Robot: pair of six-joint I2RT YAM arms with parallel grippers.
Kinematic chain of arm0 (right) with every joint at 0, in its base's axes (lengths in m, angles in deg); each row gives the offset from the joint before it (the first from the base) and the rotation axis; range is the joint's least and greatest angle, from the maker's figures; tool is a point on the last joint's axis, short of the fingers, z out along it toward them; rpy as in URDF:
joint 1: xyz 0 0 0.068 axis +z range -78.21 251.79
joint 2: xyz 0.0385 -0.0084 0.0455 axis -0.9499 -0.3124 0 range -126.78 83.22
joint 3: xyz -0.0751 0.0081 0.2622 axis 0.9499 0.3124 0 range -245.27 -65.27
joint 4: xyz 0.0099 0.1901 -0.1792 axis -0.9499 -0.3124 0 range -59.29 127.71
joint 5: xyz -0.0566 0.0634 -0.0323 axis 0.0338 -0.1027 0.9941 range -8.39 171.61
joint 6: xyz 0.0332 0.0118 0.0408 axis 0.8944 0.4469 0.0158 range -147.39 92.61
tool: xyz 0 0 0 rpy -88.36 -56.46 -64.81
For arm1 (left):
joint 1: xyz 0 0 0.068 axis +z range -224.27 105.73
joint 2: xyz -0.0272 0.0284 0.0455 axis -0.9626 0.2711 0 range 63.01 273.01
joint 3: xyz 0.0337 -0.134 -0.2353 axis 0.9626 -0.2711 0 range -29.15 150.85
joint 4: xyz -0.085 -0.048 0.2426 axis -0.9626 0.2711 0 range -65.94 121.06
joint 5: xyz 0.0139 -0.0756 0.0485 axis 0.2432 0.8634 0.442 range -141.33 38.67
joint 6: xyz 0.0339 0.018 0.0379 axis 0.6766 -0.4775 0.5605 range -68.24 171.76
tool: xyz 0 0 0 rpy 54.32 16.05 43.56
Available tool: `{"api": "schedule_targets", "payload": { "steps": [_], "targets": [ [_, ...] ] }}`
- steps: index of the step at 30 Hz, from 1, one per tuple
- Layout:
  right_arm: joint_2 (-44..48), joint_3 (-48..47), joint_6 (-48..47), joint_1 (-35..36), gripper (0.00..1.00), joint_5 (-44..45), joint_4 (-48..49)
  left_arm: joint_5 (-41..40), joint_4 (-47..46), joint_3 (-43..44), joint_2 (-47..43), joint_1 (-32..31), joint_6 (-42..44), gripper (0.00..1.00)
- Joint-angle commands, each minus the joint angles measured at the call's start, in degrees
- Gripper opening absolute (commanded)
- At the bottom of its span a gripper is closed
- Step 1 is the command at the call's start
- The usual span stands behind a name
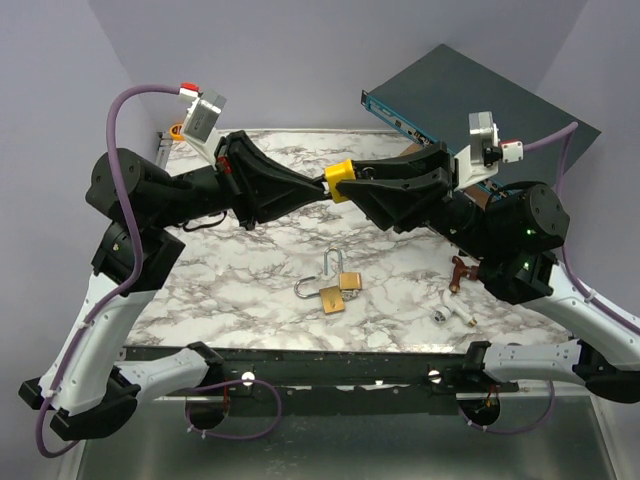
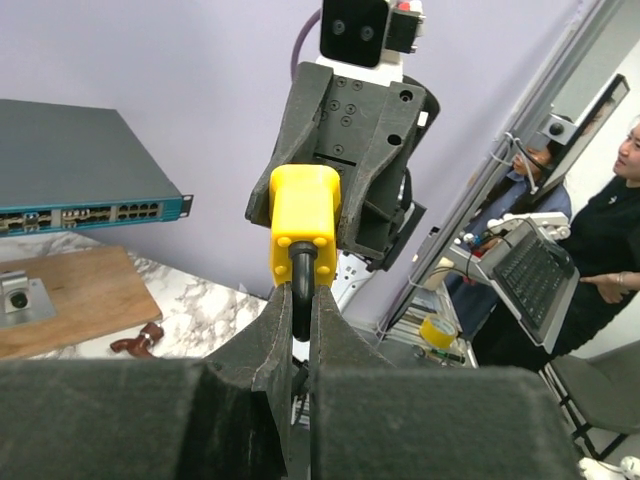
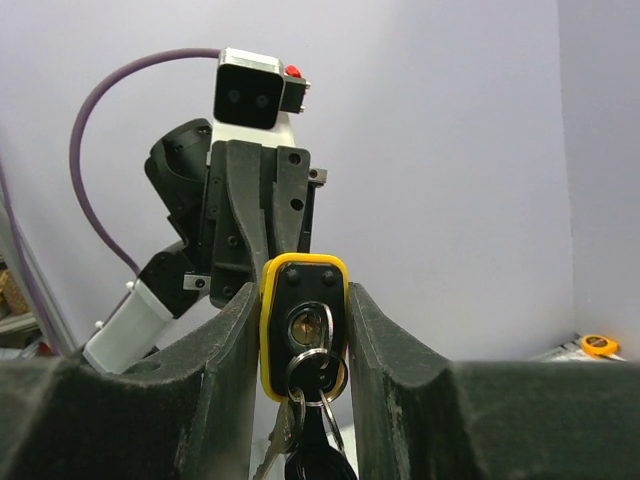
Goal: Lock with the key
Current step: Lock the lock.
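A yellow padlock [image 1: 340, 181] hangs in mid-air between both grippers above the marble table [image 1: 250, 290]. My left gripper [image 2: 300, 300] is shut on its black shackle [image 2: 300, 280], with the yellow body [image 2: 305, 215] just beyond the fingertips. My right gripper [image 3: 305, 300] is shut on the lock body [image 3: 303, 280] from its two sides. The lock's black face shows a brass keyhole [image 3: 307, 324]. A ring with keys [image 3: 312, 445] dangles below it; a key sits in the keyhole. In the top view the left gripper [image 1: 322, 188] and the right gripper [image 1: 350, 182] meet tip to tip.
Two small brass padlocks [image 1: 335, 290] lie on the table below the grippers. A red-brown object [image 1: 460, 270] and a small white part [image 1: 450, 312] lie at the right. A network switch [image 1: 470, 100] leans at the back right, and a wooden board [image 2: 70, 300] lies beneath it.
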Motion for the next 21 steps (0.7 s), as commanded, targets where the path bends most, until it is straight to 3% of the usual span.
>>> {"api": "schedule_targets", "payload": {
  "steps": [1,6,14,16,21],
  "targets": [
    [-8.2,5.3,-2.6,3.5,0.01,-2.9,-25.2,-1.1,-0.1,-1.1,2.9,-1.9,1.9,0.00],
    [-6.4,3.6,-2.6,3.5,0.02,-2.4,-25.5,2.7,-5.6,-7.1,-1.9,3.0,1.0,0.00],
    [-3.6,2.6,-2.8,3.4,0.51,-3.3,-25.4,7.0,-9.9,-13.5,-8.4,8.3,1.5,0.00],
    [-2.7,2.6,-3.4,3.5,0.60,-2.8,-25.6,8.2,-10.6,-14.4,-9.6,8.8,1.7,0.00],
    [-0.3,1.6,-6.2,3.4,0.71,-0.3,-27.9,10.3,-11.0,-16.6,-12.5,10.2,2.1,0.00]
  ]
}}
